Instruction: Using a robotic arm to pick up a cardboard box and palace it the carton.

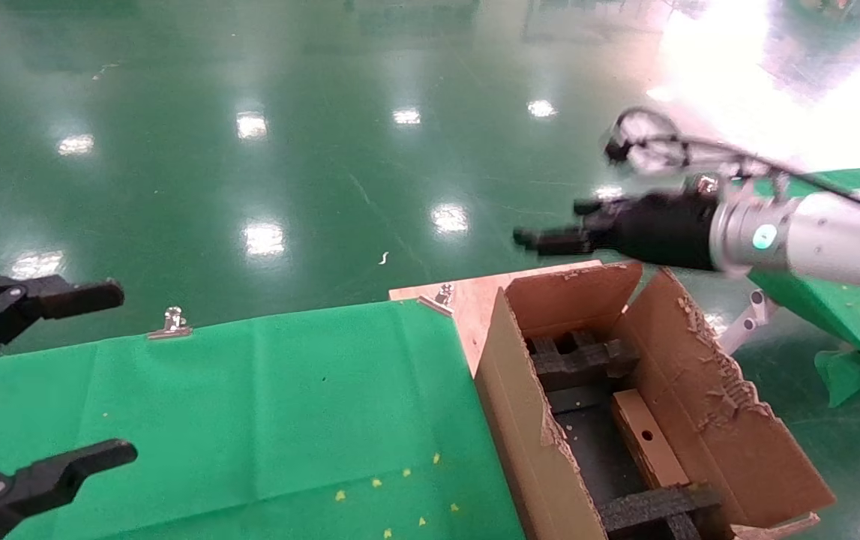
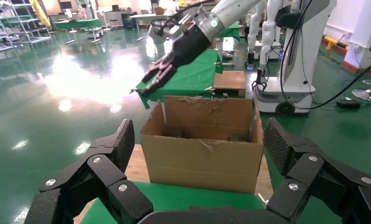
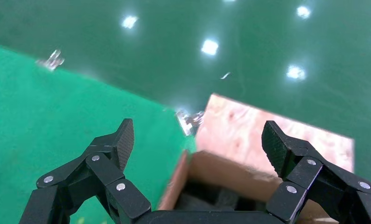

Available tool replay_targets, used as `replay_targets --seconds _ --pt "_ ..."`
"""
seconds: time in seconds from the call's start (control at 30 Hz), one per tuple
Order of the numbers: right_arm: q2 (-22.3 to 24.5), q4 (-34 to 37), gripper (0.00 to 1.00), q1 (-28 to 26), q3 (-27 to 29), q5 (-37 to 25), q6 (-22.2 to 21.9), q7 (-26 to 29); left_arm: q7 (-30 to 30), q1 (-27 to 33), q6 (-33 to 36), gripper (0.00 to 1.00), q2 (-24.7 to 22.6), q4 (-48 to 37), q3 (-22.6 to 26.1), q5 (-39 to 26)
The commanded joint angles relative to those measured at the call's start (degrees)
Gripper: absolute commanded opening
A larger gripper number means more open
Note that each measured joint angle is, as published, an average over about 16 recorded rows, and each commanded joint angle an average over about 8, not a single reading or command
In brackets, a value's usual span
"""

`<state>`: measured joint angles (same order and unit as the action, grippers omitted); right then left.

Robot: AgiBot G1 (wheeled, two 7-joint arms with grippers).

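Holding a cardboard box [image 1: 647, 442] among black foam inserts [image 1: 587, 360], the carton [image 1: 519, 420] sits below the empty, spread right claw [image 3: 197, 140]; left claw [image 1: 62, 375] parked open.

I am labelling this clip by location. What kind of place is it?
Probably a robot lab or factory hall: a glossy green floor reflecting ceiling lights, another white robot on a wheeled base, and shelving far behind. The right gripper hangs above the carton; the left gripper is open over the green cloth.
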<state>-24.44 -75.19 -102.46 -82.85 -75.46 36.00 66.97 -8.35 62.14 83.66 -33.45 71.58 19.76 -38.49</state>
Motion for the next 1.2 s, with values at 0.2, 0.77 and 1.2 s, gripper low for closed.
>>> replay_targets --seconds 0.2,0.77,1.2 --pt "-1.33 0.2 1.0 5.12 8.37 4.21 6.22 -7.04 0.0 0.0 0.0 1.0 0.0 0.0 0.0 0.0" --pt "-4.66 0.71 1.0 18.0 29.42 14.79 21.87 -24.75 0.0 0.0 0.0 1.0 0.0 0.0 0.01 0.01" --pt "-7.2 1.1 1.0 27.83 45.49 22.87 33.82 -38.26 0.01 0.0 0.0 1.0 0.0 0.0 0.01 0.01"
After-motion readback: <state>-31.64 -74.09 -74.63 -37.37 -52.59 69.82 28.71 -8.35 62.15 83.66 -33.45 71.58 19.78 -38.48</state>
